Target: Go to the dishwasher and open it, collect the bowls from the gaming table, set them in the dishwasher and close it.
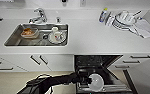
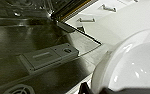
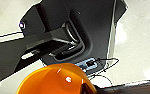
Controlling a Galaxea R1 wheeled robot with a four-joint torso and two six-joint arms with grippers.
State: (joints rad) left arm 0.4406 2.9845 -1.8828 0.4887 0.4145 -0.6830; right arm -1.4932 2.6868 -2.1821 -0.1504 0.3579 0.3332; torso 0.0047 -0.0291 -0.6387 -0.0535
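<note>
Two bowls: I have one on each arm, a white bowl [image 1: 96, 81] on the left and an orange bowl [image 3: 56, 80] on the right.
Dishwasher [image 1: 96, 61]: it is open, door folded down flat towards me, dark inside.
Left gripper [image 1: 87, 79]: I see it reaching in over the dishwasher's lowered door, clamped on the white bowl's near edge.
White bowl, position: it sits over the front of the open dishwasher, tipped up so its hollow faces my head camera; I can't quite tell whether it touches the rack or hangs clear of it.
Left wrist view: the white bowl [image 2: 133, 62] looms close, and past it I see the dishwasher's inner door panel [image 2: 41, 37] with its grey detergent dispenser [image 2: 48, 56].
Right gripper [image 3: 88, 88]: it is closed on the orange bowl's rim, with a dark fingertip lying on that edge.
Orange bowl, position: on the right wrist camera it is held over pale floor [image 3: 138, 45], next to my own dark base [image 3: 73, 30]; from that view I can't place it against the dishwasher.
Countertop [image 1: 91, 35]: white, running right above the dishwasher.
Sink [image 1: 16, 40]: set in the countertop, up and to the left of the dishwasher, with a tap [image 1: 39, 15] behind it and a cup on a plate [image 1: 56, 36] inside.
Stacked dishes [image 1: 123, 20]: on the countertop, above and to the right of the dishwasher.
Cabinet fronts [image 1: 53, 62]: white, flanking the dishwasher on both sides.
</note>
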